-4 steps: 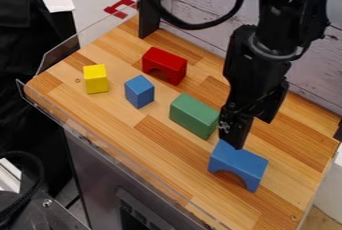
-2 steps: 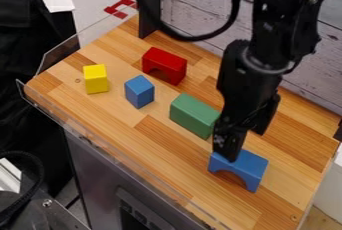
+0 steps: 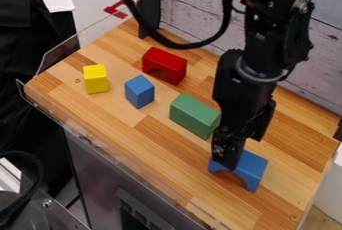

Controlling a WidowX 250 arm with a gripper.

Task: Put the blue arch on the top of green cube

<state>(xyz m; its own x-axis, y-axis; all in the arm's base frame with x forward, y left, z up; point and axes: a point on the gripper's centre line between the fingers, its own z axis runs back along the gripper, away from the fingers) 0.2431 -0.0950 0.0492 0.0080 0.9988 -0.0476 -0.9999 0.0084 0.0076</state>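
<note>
On the pale striped-wood desk (image 3: pixel 60 74), from left: a short, solid yellow block (image 3: pixel 95 78); a small blue cube (image 3: pixel 139 91); and a red wooden-looking arch (image 3: pixel 163 64) on its two feet, all set apart and probably spare to the job. Next, an oblong green block (image 3: pixel 194 115), lying flat with its broad face up, presumably to serve as the seat despite the word "cube" in the assignment. Pointed down near its right end, the black hand (image 3: pixel 226 166) of the black robot arm (image 3: pixel 264 29), likely placed there for a grasp. At right, a solid blue arch (image 3: pixel 254 164), upright on the desk near the green block, not on top, with curved opening toward the front; two feet well suited to a steady set-down.

Hard to make out, again from left: the hand's grip, impossible to call wide, narrow or closed on anything from this angle; part of the blue arch toward its left end, masked by the hand, along with any contact between the two. Cut off at the top edge: the upper reach of the arm.
</note>
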